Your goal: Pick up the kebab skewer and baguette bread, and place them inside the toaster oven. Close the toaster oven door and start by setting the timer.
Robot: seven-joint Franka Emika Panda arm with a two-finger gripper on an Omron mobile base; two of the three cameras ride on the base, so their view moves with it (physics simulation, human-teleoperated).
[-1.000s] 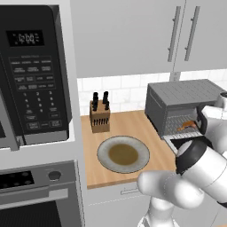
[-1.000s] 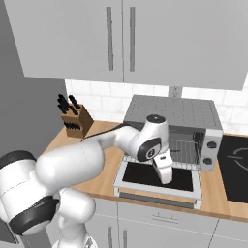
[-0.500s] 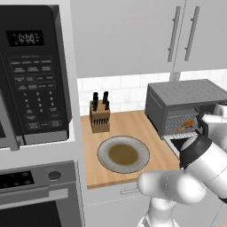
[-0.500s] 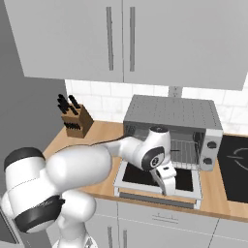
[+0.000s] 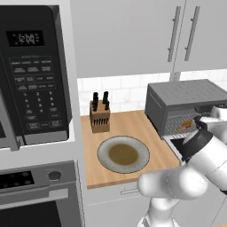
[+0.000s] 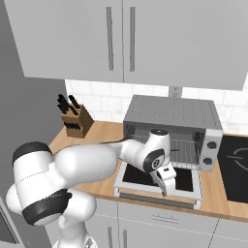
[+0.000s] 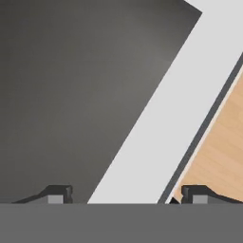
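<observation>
The toaster oven (image 6: 169, 116) stands at the back of the wooden tabletop (image 5: 133, 128), near the tabletop's right end beside a black cooktop (image 6: 235, 167). Its door (image 6: 186, 181) is folded down flat toward the front edge, dark glass facing up inside a pale grey frame. On the wire rack (image 6: 184, 150) inside, an orange-brown piece of food (image 5: 186, 124) shows in the left base view; whether that is the baguette bread or the kebab skewer cannot be told at this size.

The hand (image 6: 167, 183) hangs low over the lowered door, near its front rim. In the hand view its two dark fingertips (image 7: 57, 193) stand wide apart with nothing between them, straddling the door's pale frame (image 7: 166, 123): one tip over the dark glass (image 7: 71, 85), the other over the bare wood of the tabletop. The hand is released and grasps nothing.

Toward the middle of the tabletop lies a round grey plate (image 5: 123, 154) with a brownish centre. Behind it, against the white tiled wall, stands a wooden knife block (image 5: 99, 116) with black handles. At the left end, a black microwave (image 5: 33, 71) is mounted above a built-in range oven (image 5: 40, 195).
</observation>
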